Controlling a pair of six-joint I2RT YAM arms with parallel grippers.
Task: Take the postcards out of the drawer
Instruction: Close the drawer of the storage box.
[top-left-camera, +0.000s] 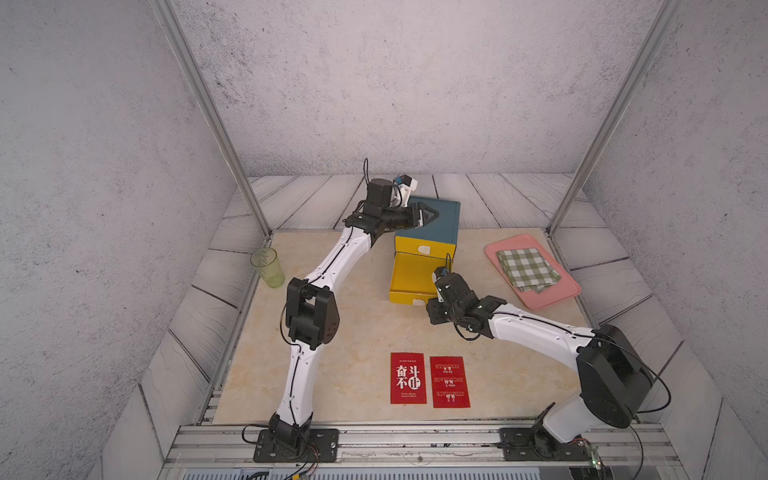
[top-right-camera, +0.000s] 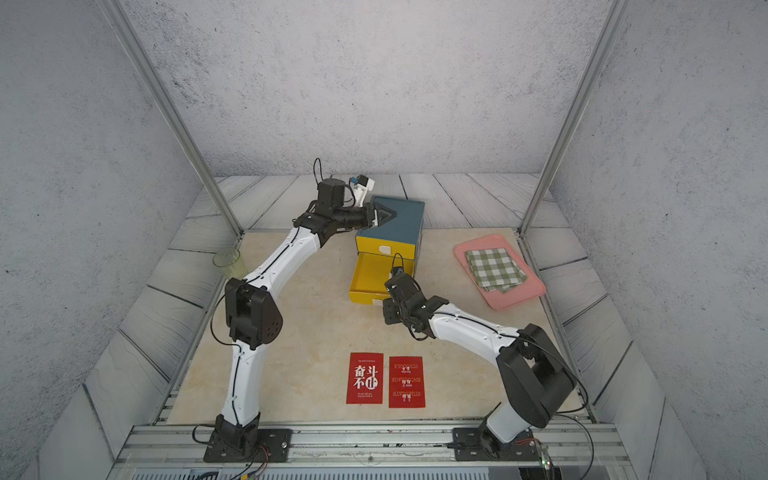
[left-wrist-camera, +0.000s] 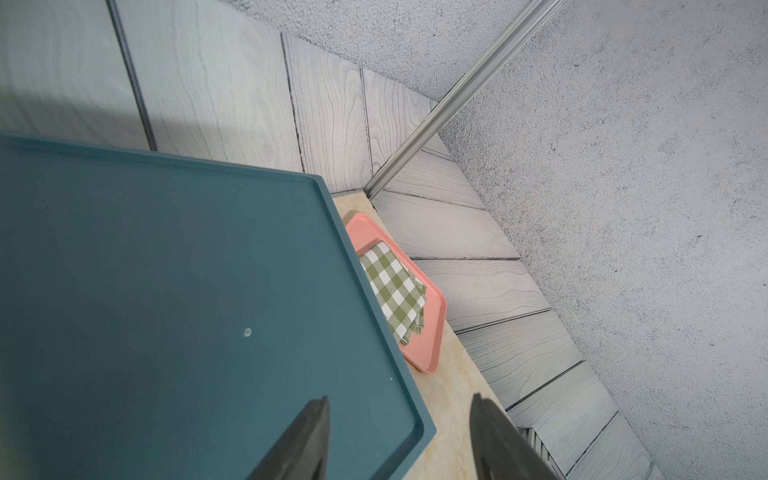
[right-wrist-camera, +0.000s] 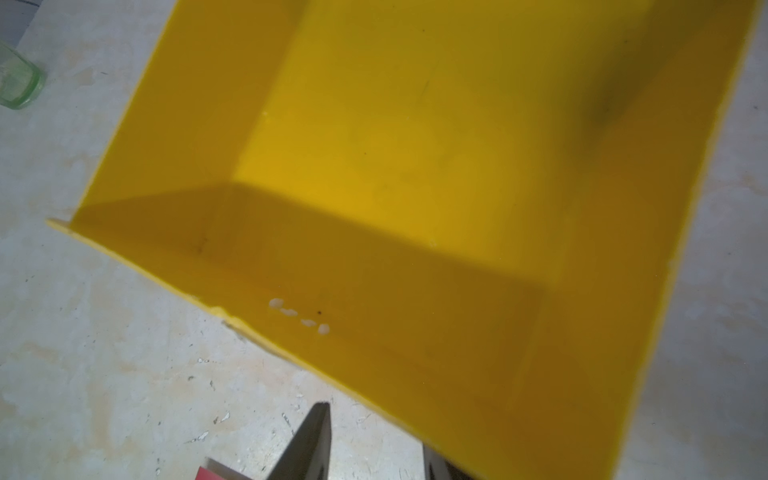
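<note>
Tabletop (top-left-camera: 353, 332) of pale marbled stone carries everything you see. Cabinet (top-left-camera: 446, 224), teal-bodied with yellow fronts, stands toward the far edge and serves as your reference. Pink tray (top-left-camera: 563, 289) lies near the cabinet on your right arm's side, bearing a folded green-checked cloth (top-left-camera: 528, 269). Drawer (top-left-camera: 411, 274), the cabinet's lower one, stands pulled out toward the robot's base; its floor and walls show plain yellow in the right wrist view. Two red postcards (top-left-camera: 408, 378) with white lettering lie flat on the tabletop, just beside each other. They are well apart from the cabinet on the base side, and outside the drawer. Green translucent cup (top-left-camera: 268, 268) stands upright, well apart from the cabinet on your left arm's side. Left gripper (top-left-camera: 430, 215) sits over the cabinet's top on its left-arm side, fingers apart and gripping nothing. Right gripper (right-wrist-camera: 376, 428) hangs at the drawer's front wall, fingers apart; whether they touch that wall you cannot tell.
</note>
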